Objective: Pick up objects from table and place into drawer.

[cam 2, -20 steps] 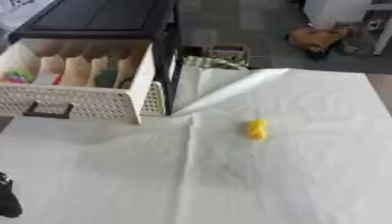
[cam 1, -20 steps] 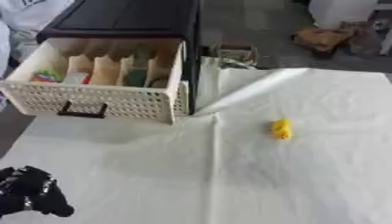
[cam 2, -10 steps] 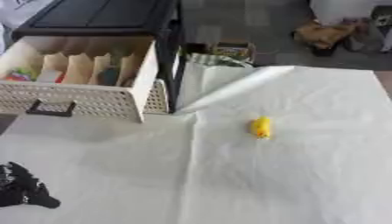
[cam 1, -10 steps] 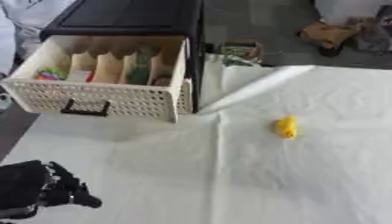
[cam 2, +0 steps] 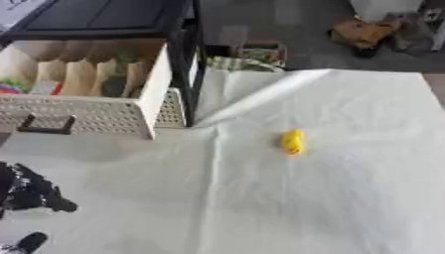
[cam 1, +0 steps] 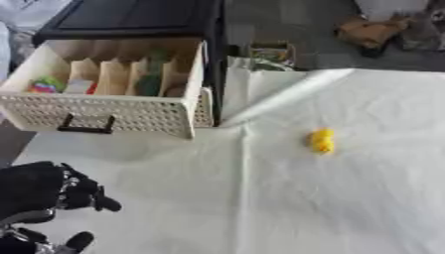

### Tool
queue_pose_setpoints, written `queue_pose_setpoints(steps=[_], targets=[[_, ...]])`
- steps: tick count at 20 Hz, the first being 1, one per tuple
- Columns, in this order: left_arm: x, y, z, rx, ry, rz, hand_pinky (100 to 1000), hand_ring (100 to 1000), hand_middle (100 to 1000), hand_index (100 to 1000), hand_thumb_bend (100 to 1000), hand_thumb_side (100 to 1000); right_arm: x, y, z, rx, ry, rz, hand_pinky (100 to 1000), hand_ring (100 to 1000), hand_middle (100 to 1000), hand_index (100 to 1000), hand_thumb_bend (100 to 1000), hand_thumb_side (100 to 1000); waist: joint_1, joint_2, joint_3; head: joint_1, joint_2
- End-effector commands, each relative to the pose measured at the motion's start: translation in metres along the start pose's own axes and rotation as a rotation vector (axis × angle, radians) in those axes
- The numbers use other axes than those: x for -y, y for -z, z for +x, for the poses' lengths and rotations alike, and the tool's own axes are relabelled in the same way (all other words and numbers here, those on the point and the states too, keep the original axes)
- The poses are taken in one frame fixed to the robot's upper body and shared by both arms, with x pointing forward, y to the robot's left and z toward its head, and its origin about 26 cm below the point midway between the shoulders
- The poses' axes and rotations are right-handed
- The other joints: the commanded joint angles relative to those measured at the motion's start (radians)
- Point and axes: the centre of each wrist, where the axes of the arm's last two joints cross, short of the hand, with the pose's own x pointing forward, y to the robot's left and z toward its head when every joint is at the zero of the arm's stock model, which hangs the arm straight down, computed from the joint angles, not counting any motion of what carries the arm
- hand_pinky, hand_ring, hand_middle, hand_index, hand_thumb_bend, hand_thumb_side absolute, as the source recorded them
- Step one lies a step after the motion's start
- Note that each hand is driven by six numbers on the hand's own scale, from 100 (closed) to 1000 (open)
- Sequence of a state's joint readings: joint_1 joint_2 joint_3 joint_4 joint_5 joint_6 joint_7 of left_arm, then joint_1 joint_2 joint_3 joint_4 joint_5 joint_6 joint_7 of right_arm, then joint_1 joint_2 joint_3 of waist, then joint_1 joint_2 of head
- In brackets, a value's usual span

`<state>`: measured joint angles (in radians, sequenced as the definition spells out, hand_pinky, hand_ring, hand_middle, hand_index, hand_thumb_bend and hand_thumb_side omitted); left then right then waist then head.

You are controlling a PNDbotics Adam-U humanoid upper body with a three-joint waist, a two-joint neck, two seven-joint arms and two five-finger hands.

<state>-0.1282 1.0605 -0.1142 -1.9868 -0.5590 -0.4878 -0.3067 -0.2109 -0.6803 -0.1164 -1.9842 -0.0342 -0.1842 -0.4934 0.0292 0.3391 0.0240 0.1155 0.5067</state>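
**Now lowering: left hand enters the work area, yellow object still unclaimed**

Now the robot's black left hand (cam 1: pixel 52 191) shows well inside the lower-left corner of the left eye view, lower and further onto the table than 1 second ago, when only a small dark part of it showed at the corner. Its fingers are curled inward and enclose nothing. The right hand appears in neither view.

The small yellow rounded object (cam 1: pixel 323 140) lies on the white cloth-covered table (cam 1: pixel 287 208), right of centre, in the same spot on the cloth as in the earlier pictures. It stands well apart from the left hand and is touched by nothing. Its exact nature cannot be made out beyond colour and shape.

The cream perforated plastic drawer (cam 1: pixel 104 116) with a dark handle is pulled out of its black cabinet (cam 1: pixel 139 20) at the upper left. Upright dividers split it into compartments, and coloured items already lie in those at its left end. Its front wall overhangs the near-left part of the table.

Assessment: the only change is the arm's approach; no pick has begun. The hand must cross toward the yellow object and uncurl before any grasp. The open drawer needs no further preparation. The object's rounded form suggests it may roll if nudged.
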Motion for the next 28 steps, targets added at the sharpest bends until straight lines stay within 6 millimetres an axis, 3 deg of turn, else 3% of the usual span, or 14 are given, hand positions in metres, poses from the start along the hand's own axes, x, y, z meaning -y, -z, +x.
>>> queue_pose_setpoints(steps=[1,5,6,7,28], targets=[[-0.017,-0.003,-0.003,-0.038,0.016,-0.021,346,533,589,868,105,408,0.003,0.006,0.006,0.043,-0.008,-0.007,799,731,420,801,343,1000,0.001,-0.012,-0.003,0.007,-0.021],[-0.024,-0.001,-0.005,-0.093,-0.027,-0.026,347,531,588,876,105,408,0.003,0.007,0.006,0.049,-0.006,-0.013,799,729,419,800,348,1000,0.001,-0.004,-0.01,0.011,-0.032],[-0.026,-0.001,-0.005,-0.106,-0.038,-0.028,348,532,589,878,100,355,0.003,0.007,0.006,0.051,-0.006,-0.015,799,729,419,800,334,1000,0.001,-0.003,-0.01,0.011,-0.033],[-0.027,-0.001,-0.005,-0.12,-0.047,-0.029,348,532,588,881,105,408,0.003,0.007,0.006,0.051,-0.006,-0.018,799,728,418,799,348,1000,0.001,-0.002,-0.011,0.012,-0.035],[-0.053,-0.001,-0.011,-0.309,-0.128,0.02,318,506,559,887,105,408,0.003,0.004,0.005,0.04,-0.001,-0.052,801,720,407,794,363,996,-0.003,0.024,-0.016,0.013,-0.069]])
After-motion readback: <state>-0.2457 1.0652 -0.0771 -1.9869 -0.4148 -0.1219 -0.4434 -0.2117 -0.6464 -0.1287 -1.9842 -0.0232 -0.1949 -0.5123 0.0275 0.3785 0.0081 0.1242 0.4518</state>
